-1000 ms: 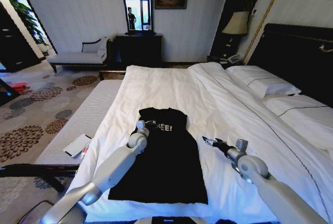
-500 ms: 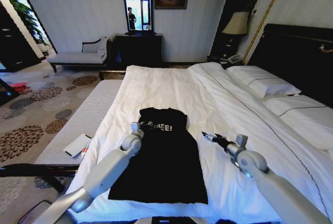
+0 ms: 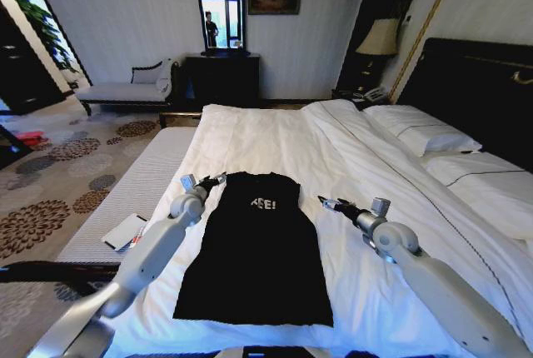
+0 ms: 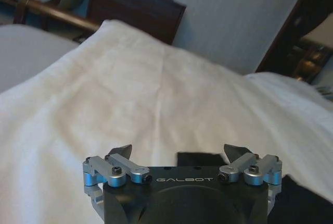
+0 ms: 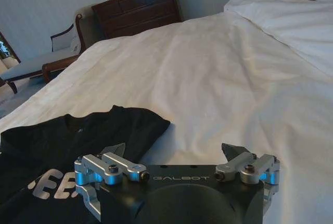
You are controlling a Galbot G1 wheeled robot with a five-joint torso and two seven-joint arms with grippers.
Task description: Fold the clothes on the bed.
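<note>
A large bed [image 3: 275, 137] with a white duvet runs away from the camera toward 12 o'clock in the head view, its dark headboard [image 3: 475, 83] at 2 o'clock. Near the foot of the bed, at about 6 o'clock, a small black T-shirt [image 3: 254, 254] lies flat and face up, collar pointing to 12 o'clock, with part of its white lettering showing on the chest.

The left gripper [image 3: 208, 181] hovers just beside the shirt's shoulder at 10 o'clock; its jaws stand apart and hold nothing. The right gripper [image 3: 326, 203] hovers over bare duvet just off the other shoulder at 2 o'clock, jaws likewise apart and empty. In the right wrist view the shirt's sleeve edge [image 5: 151, 125] lies just ahead of the jaws.

The step in hand appears to be reaching for the two shoulder corners. To do it well, each set of jaws probably needs to come down on the black cloth alone, at matching points, so the fold stays square. The main risk is pinching the soft duvet along with the shirt, which would drag the bedding and skew the fold.

Two white pillows [image 3: 420, 135] lie at 2 o'clock, well apart from the shirt. A pale chaise [image 3: 125, 90] and a dark dresser [image 3: 222, 77] stand against the far wall, and a lamp [image 3: 379, 39] at 1 o'clock. A small white object [image 3: 123, 231] lies on the pale bench at the bedside, 9 o'clock. Nothing blocks the shirt.
</note>
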